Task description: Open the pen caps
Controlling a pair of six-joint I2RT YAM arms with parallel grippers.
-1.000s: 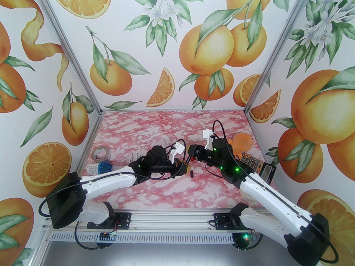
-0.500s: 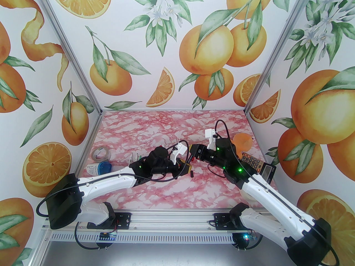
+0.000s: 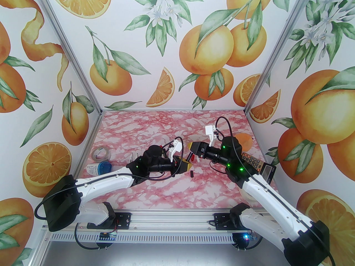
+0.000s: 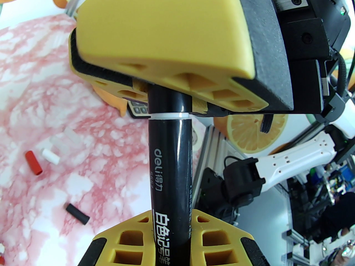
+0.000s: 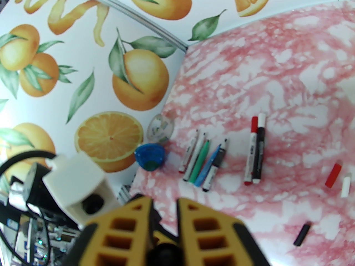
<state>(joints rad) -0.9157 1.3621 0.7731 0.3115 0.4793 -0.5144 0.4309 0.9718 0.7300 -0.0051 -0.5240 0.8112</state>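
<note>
A black pen (image 4: 169, 159) with white print stands between both grippers above the table. My left gripper (image 4: 170, 231) is shut on its barrel. My right gripper (image 4: 169, 84) is shut on its black pen cap (image 4: 168, 101), and a thin white ring shows at the seam. From above, the left gripper (image 3: 186, 165) and right gripper (image 3: 193, 146) meet at mid-table. Loose caps lie on the table: red (image 5: 333, 175), white (image 5: 345, 186) and black (image 5: 301, 234). Several pens (image 5: 203, 159) lie in a row, with a red and a black one (image 5: 255, 151) beside them.
A tape roll (image 3: 101, 153) and a blue-lidded tub (image 3: 99, 168) sit at the left edge. A calculator (image 3: 256, 165) and an orange toy (image 3: 244, 143) are on the right, behind my right arm. The pink marble table (image 3: 155, 126) stretches to the back wall.
The right wrist has swung back and to the right, and the left arm has drawn slightly left. Both grippers stay shut on the pen.
</note>
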